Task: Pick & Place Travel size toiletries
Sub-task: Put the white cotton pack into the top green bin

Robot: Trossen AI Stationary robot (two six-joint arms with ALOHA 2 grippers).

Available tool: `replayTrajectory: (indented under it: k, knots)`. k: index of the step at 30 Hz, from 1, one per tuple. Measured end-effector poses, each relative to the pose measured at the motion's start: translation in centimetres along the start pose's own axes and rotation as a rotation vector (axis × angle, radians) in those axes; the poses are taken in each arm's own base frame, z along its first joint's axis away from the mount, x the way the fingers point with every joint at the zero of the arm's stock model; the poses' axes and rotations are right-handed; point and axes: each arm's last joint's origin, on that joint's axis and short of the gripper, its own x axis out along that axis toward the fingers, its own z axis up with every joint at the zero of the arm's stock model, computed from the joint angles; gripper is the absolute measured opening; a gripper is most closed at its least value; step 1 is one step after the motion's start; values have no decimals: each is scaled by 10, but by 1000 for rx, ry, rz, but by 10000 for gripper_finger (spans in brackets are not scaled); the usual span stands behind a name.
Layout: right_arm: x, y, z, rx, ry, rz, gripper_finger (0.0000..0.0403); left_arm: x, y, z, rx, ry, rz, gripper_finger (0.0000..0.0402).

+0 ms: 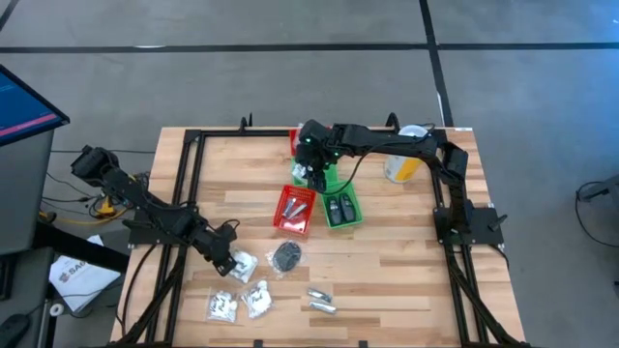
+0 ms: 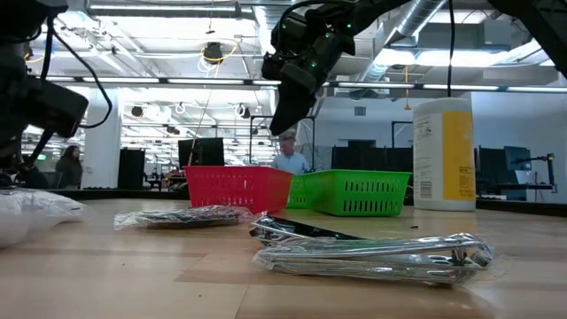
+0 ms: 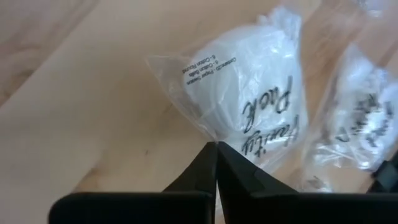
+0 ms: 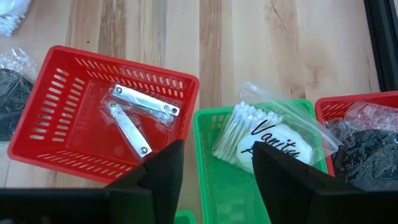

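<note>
My left gripper (image 1: 229, 255) sits low at the table's near left, shut at the edge of a clear packet of white contents (image 3: 249, 93), which lies on the wood. More clear packets (image 1: 222, 305) lie nearer, with a black disc (image 1: 287, 254) and silvery sachets (image 1: 319, 301) beside them. My right gripper (image 4: 217, 171) hangs open and empty above the middle baskets. Under it, a clear packet of cotton swabs (image 4: 267, 137) lies in the green basket (image 4: 205, 143), and two silvery sachets (image 4: 134, 115) lie in a red basket (image 4: 56, 118). My left gripper pinches the clear packet at a corner of its plastic edge (image 3: 208, 132), between the very tips of its two shut fingers. The fingers come in low, slanting toward the table. The rest of the packet (image 1: 243, 263) lies flat on the wood.
A second red basket (image 4: 354, 102) holding a black item stands at the far side. The tall yellow canister (image 1: 401, 166) stands right of the baskets. Black frame rails (image 1: 184, 184) run along the table's left, right and far edges. Bare wood lies at the near right.
</note>
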Motion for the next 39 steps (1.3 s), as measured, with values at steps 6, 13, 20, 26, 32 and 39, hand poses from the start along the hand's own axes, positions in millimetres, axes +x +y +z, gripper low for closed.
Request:
replayTrajectory:
  k: [6,13,20,26,32,39]
  knots:
    - [0,1,-1,1,12,5,180,-22,-20,8,96,-109,-97,0]
    - [1,7,-2,11,41,19,181,-53,-32,19,185,-294,-158,0]
    - [2,17,-4,2,80,42,176,-67,-32,30,238,-441,-142,0]
    - [2,25,-10,35,163,67,177,-79,-35,44,292,-543,-99,0]
    - [1,36,-14,76,229,88,176,-98,-42,62,368,-658,-76,0]
    - [3,58,-13,33,263,119,169,-111,-36,88,384,-797,-26,0]
